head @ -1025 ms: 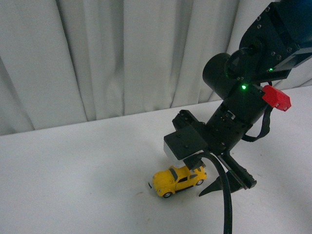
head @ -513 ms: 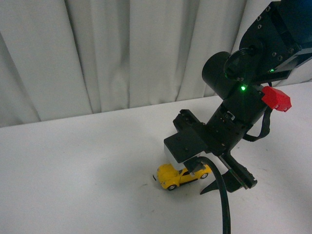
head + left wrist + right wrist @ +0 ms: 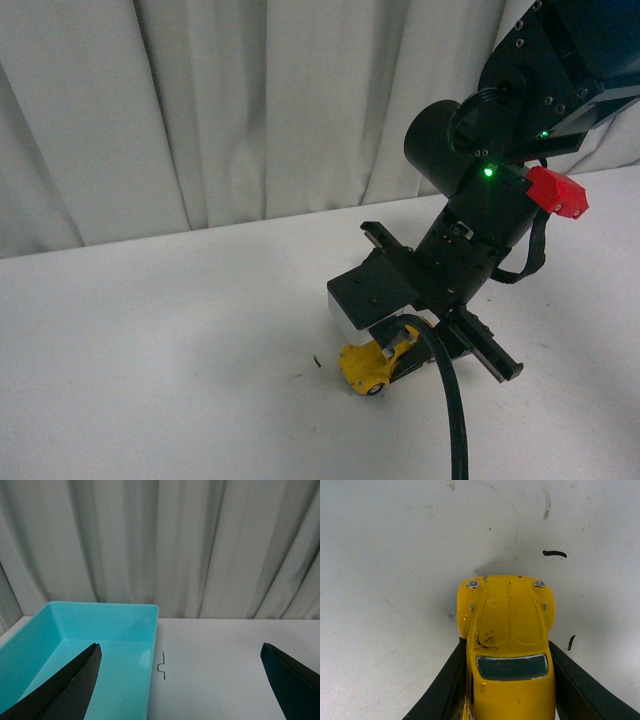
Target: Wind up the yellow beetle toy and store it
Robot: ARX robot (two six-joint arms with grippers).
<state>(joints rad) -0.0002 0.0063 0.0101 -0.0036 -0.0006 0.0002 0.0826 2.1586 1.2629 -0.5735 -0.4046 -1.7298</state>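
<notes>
**Grasp of yellow beetle toy on white table**

The toy is pinched at both flanks by the right gripper, toward five o'clock in the front view. The left gripper is held spread wide, with a turquoise bin seen beyond one finger.

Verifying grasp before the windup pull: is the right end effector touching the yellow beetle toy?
Touching. Right wrist view: fingers of the right end effector sit flush against both sides of the yellow beetle toy, no gap showing.
</notes>
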